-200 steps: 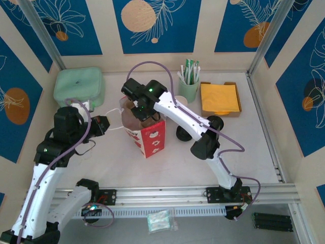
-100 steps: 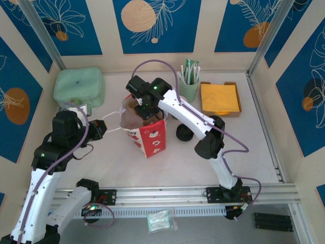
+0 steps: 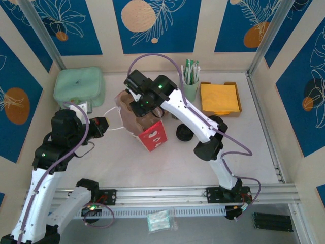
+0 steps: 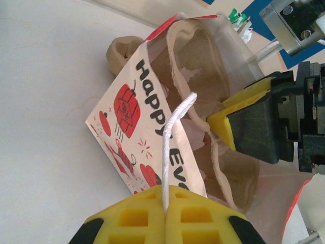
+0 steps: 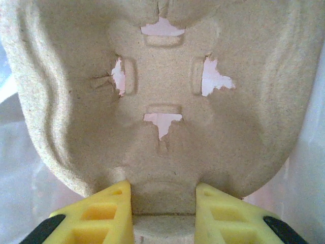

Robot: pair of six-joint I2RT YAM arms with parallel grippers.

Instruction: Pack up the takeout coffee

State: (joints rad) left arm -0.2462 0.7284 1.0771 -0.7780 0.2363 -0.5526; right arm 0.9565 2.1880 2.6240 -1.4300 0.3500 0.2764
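Gripping a pulp cup carrier (image 5: 162, 76) by its edge with the part-open right end effector (image 5: 162, 198), partly inside the red-and-white bag (image 3: 154, 138). Pinching the bag's white handle (image 4: 175, 127) in the clamped left end effector (image 4: 165, 203). Judging the takeout coffee (image 3: 184, 133) to be the white paper cup on the bench (image 3: 244, 147) by the green straw holder. Needing level, slow seating of the carrier.
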